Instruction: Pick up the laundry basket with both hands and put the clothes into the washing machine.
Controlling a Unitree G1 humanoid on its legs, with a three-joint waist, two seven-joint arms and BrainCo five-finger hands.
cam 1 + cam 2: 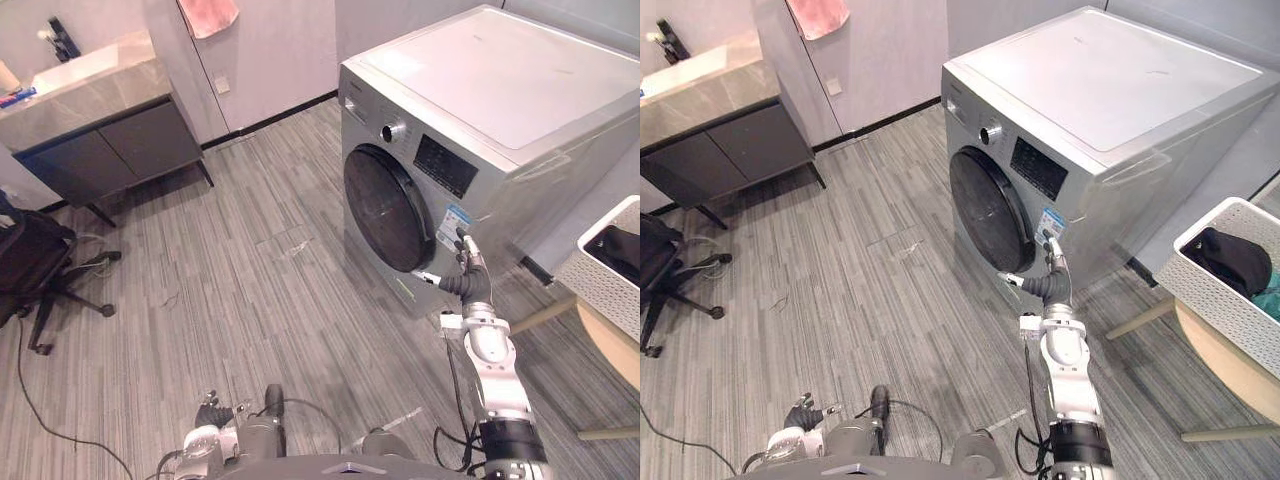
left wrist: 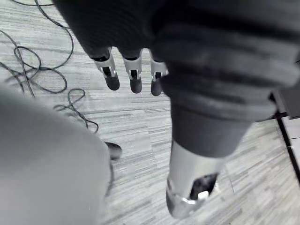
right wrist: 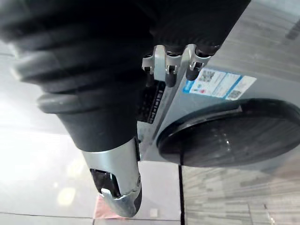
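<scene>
The silver washing machine [image 1: 500, 110] stands ahead on the right with its dark round door [image 1: 385, 208] closed. A white laundry basket [image 1: 1225, 290] rests on a round wooden table [image 1: 1230, 375] at the far right. It holds dark clothes [image 1: 1230, 258] and a bit of teal cloth [image 1: 1270, 300]. My right hand [image 1: 468, 275] is raised close to the washer's front, just right of the door, open and holding nothing; its fingers [image 3: 171, 65] point at the sticker beside the door [image 3: 234, 133]. My left hand [image 1: 210, 412] hangs low at my side, fingers [image 2: 133, 77] relaxed over the floor.
A grey vanity cabinet with a sink [image 1: 95, 115] lines the far left wall, and a black office chair [image 1: 35, 270] stands before it. A pink towel [image 1: 208, 15] hangs on the back wall. Grey plank floor [image 1: 250, 290] stretches between me and the washer.
</scene>
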